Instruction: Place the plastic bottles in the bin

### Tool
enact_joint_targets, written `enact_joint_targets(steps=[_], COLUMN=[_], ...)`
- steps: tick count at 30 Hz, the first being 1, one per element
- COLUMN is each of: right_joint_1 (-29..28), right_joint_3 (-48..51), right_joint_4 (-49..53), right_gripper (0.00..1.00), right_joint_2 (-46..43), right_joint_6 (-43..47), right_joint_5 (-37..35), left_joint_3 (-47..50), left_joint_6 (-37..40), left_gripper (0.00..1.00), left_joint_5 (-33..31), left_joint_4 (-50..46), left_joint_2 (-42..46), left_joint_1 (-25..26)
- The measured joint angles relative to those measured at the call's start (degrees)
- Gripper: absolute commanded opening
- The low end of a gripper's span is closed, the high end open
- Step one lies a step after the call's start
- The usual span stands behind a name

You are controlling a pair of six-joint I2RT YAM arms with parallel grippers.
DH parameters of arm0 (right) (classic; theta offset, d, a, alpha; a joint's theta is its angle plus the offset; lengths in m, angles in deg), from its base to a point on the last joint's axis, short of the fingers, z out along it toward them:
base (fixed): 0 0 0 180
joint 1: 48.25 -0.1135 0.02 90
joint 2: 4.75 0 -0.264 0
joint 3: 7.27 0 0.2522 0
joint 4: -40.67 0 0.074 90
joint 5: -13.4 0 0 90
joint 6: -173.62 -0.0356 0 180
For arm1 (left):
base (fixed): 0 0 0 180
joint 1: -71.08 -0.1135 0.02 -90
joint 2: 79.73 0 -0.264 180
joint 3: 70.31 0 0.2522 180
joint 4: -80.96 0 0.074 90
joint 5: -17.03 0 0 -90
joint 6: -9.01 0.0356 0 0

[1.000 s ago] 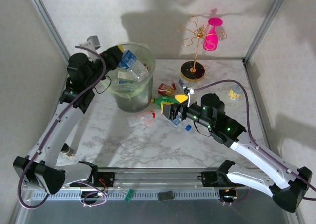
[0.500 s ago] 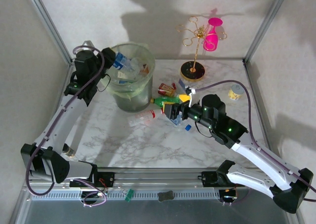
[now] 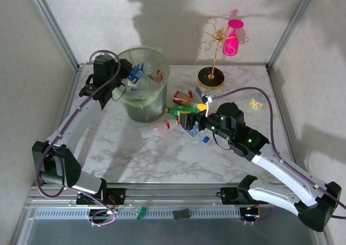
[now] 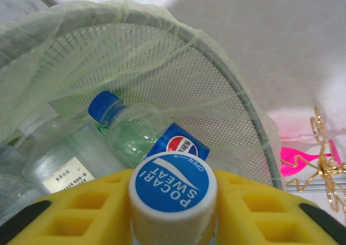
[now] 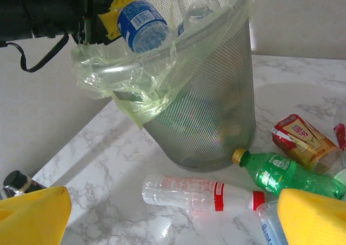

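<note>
Since the earlier frame my left arm had come down toward the left rim, carrying its load with it.

From above, the left gripper sat over the rim of the bin, clamped on a Pocari Sweat bottle that poked in over the liner. The right gripper hovered spread wide and empty just beside a clear red-labelled bottle and a green bottle, both lying on the marble.

Through the left wrist camera, the bottle's cap sat between my yellow fingers; whether the pinch had begun to slacken I could not tell. Below it a Pepsi bottle lay on top of other bottles.

Through the right wrist camera, the bag liner sagged loosely outside the mesh.

My worry: let go this near the rim, the bottle could catch the slack liner or glance off the heap and tumble out. On the right, the clear bottle looked likely to roll from a closing pinch.
</note>
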Motion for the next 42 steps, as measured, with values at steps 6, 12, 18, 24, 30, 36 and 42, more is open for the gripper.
enact_joint_targets(steps=[6,12,18,24,30,36,42], right_joint_1=[0.0,0.0,0.0,0.0,0.0,0.0,0.3], right_joint_3=[-0.6,-0.8,-0.8,-0.8,-0.8,-2.7,-3.7], right_joint_4=[0.7,0.9,1.1,2.7,6.6,12.0,17.2], right_gripper=[0.98,0.98,0.98,0.97,0.97,0.95,0.99], right_joint_2=[0.2,0.2,0.4,4.1,9.2,16.2,26.3], right_joint_6=[0.4,0.5,0.6,0.5,-0.1,-0.5,-0.7], right_joint_5=[-0.2,-0.4,-1.7,-3.4,-4.7,-8.0,-13.7], left_joint_3=[-1.6,-3.2,-3.3,-2.4,1.0,6.3,13.2], left_joint_6=[0.2,1.3,2.8,6.4,12.0,16.5,17.0], left_gripper=[0.61,0.61,0.59,0.59,0.58,0.58,0.58], left_joint_5=[-2.1,-4.9,-4.6,-3.7,-4.3,-2.1,2.1], left_joint_4=[-1.9,-4.0,-4.2,-4.0,-4.3,-4.9,-5.4], left_joint_2=[-1.1,-0.1,3.4,9.2,17.2,24.6,30.5], left_joint_1=[0.0,0.0,0.7,5.9,13.9,16.4,16.5])
